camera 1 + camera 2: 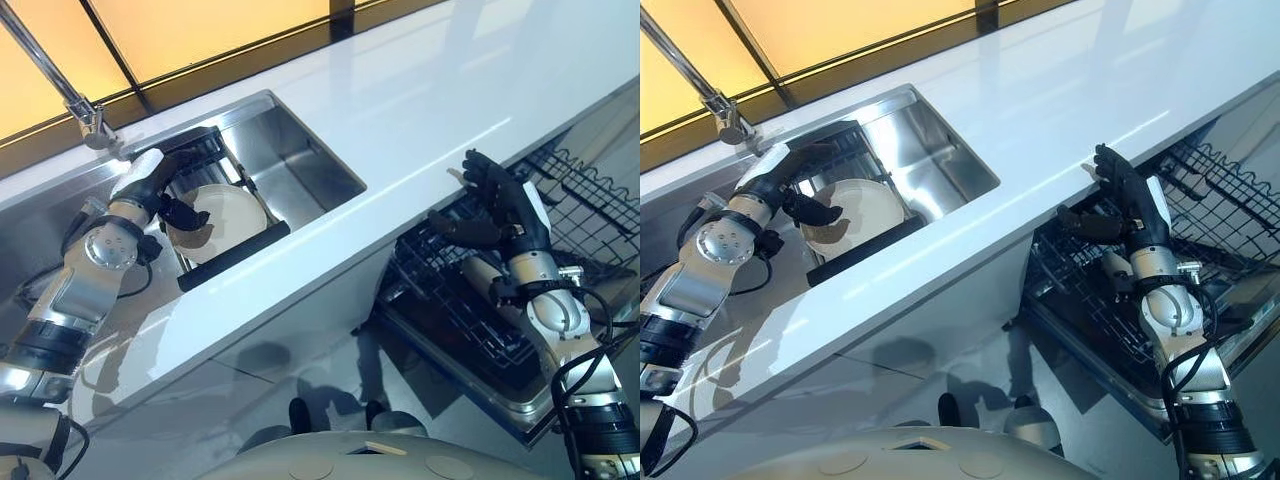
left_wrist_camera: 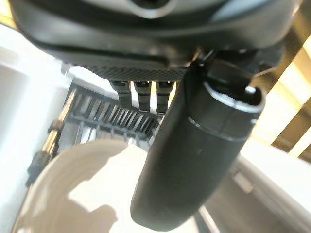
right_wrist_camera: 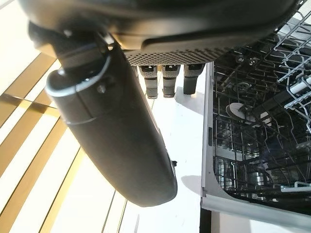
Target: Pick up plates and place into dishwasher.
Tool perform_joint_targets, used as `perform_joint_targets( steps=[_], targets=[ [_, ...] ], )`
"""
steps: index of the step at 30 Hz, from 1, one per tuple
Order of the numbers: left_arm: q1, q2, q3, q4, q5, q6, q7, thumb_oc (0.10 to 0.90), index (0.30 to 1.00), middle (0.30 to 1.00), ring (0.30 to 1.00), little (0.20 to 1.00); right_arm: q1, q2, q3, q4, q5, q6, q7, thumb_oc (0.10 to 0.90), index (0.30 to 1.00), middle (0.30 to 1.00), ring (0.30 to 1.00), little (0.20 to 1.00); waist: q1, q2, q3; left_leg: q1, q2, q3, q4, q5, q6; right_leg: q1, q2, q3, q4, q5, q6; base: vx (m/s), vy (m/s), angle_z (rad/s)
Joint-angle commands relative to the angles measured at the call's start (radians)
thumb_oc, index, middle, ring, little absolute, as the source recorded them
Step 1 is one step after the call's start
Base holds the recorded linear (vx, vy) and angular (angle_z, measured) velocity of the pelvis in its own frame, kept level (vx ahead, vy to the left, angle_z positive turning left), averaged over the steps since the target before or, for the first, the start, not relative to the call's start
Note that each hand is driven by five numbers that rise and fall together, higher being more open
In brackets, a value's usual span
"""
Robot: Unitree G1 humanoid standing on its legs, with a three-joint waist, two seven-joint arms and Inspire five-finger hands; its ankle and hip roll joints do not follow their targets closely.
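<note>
White glossy worktop [image 1: 420,110] runs across the head views, its near edge passing between the two hands. Steel sink [image 1: 300,160] is set into the worktop toward its left end, with a chrome tap [image 1: 70,95] standing at the sink's far left corner. Dishwasher [image 1: 1110,330] sits open below the worktop's near edge on the right, its black wire rack [image 1: 570,210] pulled out past that edge. A dark drainer rack [image 1: 225,250] rests in the left part of the sink, its front bar lying along the sink's near rim.

Plate [image 1: 215,220], cream-white and round, lies in the drainer rack inside the sink, well apart from the dishwasher.

Left hand [image 1: 160,185] is above the sink at the plate's left rim. Fingers reach over the far side of the plate and the thumb [image 2: 194,145] curls in over its near face; whether the thumb and fingers actually touch it I cannot tell. Not closed tight.

Right hand [image 1: 1125,195] is raised just beside the worktop's near edge, above the dishwasher rack, fingers straight and spread, thumb out to the side, holding nothing.
</note>
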Motion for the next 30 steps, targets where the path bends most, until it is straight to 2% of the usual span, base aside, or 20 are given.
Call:
perform_joint_targets(
  steps=[1, 4, 9, 22, 26, 30],
  targets=[
    [-0.217, 0.100, -0.002, 0.050, 0.035, 0.000, 0.034, 0.800, 0.900, 0.900, 0.900, 0.900, -0.098, -0.075, 0.017, -0.066, 0.002, -0.039, 0.016, 0.800, 0.900, 0.900, 0.900, 0.900, 0.017, 0.006, -0.030, 0.027, -0.075, 0.036, 0.038, -0.110, 0.024, -0.131, -0.004, 0.004, 0.123, 0.019, 0.076, 0.08, 0.036, -0.06],
    [-0.258, 0.094, -0.035, 0.087, 0.037, 0.019, 0.030, 0.800, 0.900, 0.900, 0.900, 0.900, -0.101, -0.081, 0.024, -0.062, 0.006, -0.041, 0.021, 0.800, 0.900, 0.900, 0.900, 0.900, 0.004, 0.010, -0.019, 0.018, -0.075, 0.045, 0.052, -0.114, 0.026, -0.142, -0.004, 0.015, 0.137, 0.016, 0.075, 0.06, 0.028, -0.10],
    [-0.302, 0.054, -0.089, 0.164, 0.059, 0.091, 0.024, 0.800, 0.900, 0.900, 0.900, 0.900, -0.121, -0.083, 0.040, -0.059, 0.001, -0.034, 0.027, 0.800, 0.900, 0.900, 0.900, 0.900, -0.014, 0.016, 0.002, 0.006, -0.079, 0.052, 0.076, -0.121, 0.029, -0.158, -0.002, 0.034, 0.157, 0.011, 0.074, 0.07, 0.035, -0.09],
    [-0.353, 0.006, -0.132, 0.326, 0.116, 0.186, 0.014, 0.800, 0.900, 0.900, 0.900, 0.900, -0.151, -0.102, 0.047, -0.030, -0.029, 0.010, 0.004, 0.800, 0.900, 0.900, 0.900, 0.900, -0.032, 0.010, 0.040, -0.015, -0.080, 0.065, 0.115, -0.129, 0.029, -0.172, -0.002, 0.047, 0.169, 0.014, 0.072, 0.07, 0.024, -0.05],
    [-0.358, -0.007, -0.136, 0.373, 0.035, 0.205, -0.002, 0.800, 0.900, 0.900, 0.900, 0.900, -0.159, -0.109, 0.039, -0.023, -0.033, 0.020, -0.003, 0.800, 0.900, 0.900, 0.900, 0.900, -0.035, 0.006, 0.055, -0.026, -0.080, 0.066, 0.128, -0.131, 0.029, -0.178, -0.002, 0.055, 0.168, 0.019, 0.074, 0.04, 0.013, -0.03],
    [-0.339, -0.028, -0.127, 0.400, -0.127, 0.195, -0.056, 0.800, 0.900, 0.900, 0.900, 0.900, -0.165, -0.109, 0.036, -0.026, -0.042, 0.010, -0.013, 0.800, 0.900, 0.900, 0.900, 0.900, -0.032, 0.007, 0.071, -0.037, -0.078, 0.068, 0.139, -0.129, 0.029, -0.183, -0.003, 0.056, 0.169, 0.021, 0.076, -0.01, 0.002, -0.06]
  ],
)
